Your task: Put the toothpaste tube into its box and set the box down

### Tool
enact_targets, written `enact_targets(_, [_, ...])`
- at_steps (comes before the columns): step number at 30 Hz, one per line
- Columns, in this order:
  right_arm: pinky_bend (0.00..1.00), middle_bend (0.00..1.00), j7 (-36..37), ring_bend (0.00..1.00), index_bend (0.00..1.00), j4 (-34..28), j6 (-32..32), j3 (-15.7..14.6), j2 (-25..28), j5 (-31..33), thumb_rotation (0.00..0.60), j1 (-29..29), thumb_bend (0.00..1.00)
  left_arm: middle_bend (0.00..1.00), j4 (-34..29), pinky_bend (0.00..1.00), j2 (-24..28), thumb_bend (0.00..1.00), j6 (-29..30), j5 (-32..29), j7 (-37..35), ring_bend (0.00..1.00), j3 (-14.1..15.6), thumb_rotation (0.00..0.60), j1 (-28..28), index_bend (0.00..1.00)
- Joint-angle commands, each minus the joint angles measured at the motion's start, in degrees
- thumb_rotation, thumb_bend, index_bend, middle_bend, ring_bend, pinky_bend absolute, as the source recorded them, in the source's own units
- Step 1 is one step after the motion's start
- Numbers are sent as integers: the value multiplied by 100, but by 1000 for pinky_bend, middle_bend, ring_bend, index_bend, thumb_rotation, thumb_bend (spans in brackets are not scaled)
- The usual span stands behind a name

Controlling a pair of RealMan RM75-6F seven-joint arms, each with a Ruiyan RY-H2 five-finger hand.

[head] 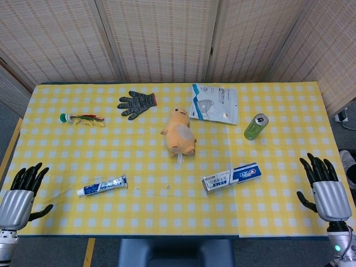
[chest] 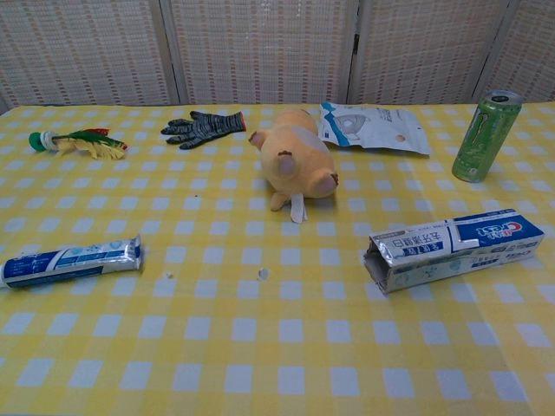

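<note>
The blue and white toothpaste tube (head: 103, 185) (chest: 71, 260) lies flat on the yellow checked table (head: 167, 217), front left, cap to the left. Its box (head: 231, 178) (chest: 454, 248) lies front right, with the open end facing left. My left hand (head: 23, 192) hovers at the table's front left corner, fingers spread, holding nothing, well left of the tube. At the front right edge my right hand (head: 325, 189) is likewise open and empty, right of the box. Neither hand shows in the chest view.
A plush pig (head: 179, 136) (chest: 297, 163) sits mid-table. Behind it lie a grey glove (head: 136, 103) (chest: 205, 127), a mask packet (head: 215, 103) (chest: 375, 127) and a feathered shuttlecock (head: 82, 119) (chest: 76, 142). A green can (head: 255, 127) (chest: 486, 135) stands right of the pig.
</note>
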Motion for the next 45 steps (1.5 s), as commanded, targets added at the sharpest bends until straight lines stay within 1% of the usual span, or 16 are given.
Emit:
enact_targets(1, [0,0,-11,0,0,-5,-17,-3,1,8,600,7,315,0,-14,0,-4,195,-24,-6,21,0,6,600,-7,0])
enact_targets(7, [0,0,68,0,0,-65,162,-35,51,-132,600,-65,315,0,21,0,-96,195,-27,179,-83,0,63,600,-53,0])
enact_targets(8, [0,0,101,0,0,-77,206,-51,66,-176,600,-86,315,18,40,16,-150,195,29,267,-156,9,76,600,-55,1])
enact_targets(10, [0,0,121,0,0,-75,265,-69,74,-222,600,-116,315,106,82,137,-270,196,132,388,-215,90,75,600,-57,19])
enact_targets(12, [0,0,116,0,0,-70,276,-81,70,-241,600,-128,315,315,120,404,-416,196,190,528,-195,294,64,600,-101,82])
enact_targets(13, [0,0,120,0,0,-70,265,-84,65,-243,600,-124,315,418,114,496,-463,196,177,580,-209,385,62,600,-139,114])
enact_targets(15, [0,0,114,0,0,-60,215,-91,58,-247,600,-103,315,687,-41,688,-489,196,47,636,-421,625,79,600,-244,201])
enact_targets(16, [0,0,113,0,0,-60,192,-95,57,-248,600,-93,315,776,-130,755,-498,196,1,618,-490,705,63,600,-282,235])
enact_targets(17, [0,0,109,0,0,-61,179,-97,55,-249,600,-87,315,905,-217,875,-512,198,-51,587,-509,841,45,600,-315,305])
enact_targets(18, [0,0,98,0,0,-59,169,-97,50,-250,600,-83,315,974,-326,952,-533,200,-138,522,-445,932,23,600,-353,368])
enact_targets(19, [0,0,87,0,0,-59,164,-98,43,-253,600,-80,315,997,-401,988,-550,203,-215,457,-331,976,9,600,-378,414])
enact_targets(21, [0,0,63,0,0,-57,150,-101,31,-257,600,-73,315,1000,-543,1000,-581,207,-443,305,126,1000,-5,600,-445,475])
enact_targets(23, [0,0,44,0,0,-59,124,-105,23,-250,600,-66,315,1000,-658,1000,-651,208,-611,131,499,1000,-36,600,-492,491])
enact_targets(30, [0,0,19,0,0,-78,15,-100,24,-182,600,-32,315,1000,-960,1000,-1029,222,-1244,-956,1646,1000,-311,600,-739,447])
enact_targets(38, [0,0,26,0,0,-72,-135,-64,35,-48,600,25,315,1000,-495,1000,-1559,222,-1845,-1753,2001,1000,-648,600,-1234,444])
enact_targets(45, [0,0,30,0,0,-59,-229,-17,44,76,600,66,315,1000,-160,1000,-1903,221,-2171,-2257,2175,1000,-762,600,-1536,437])
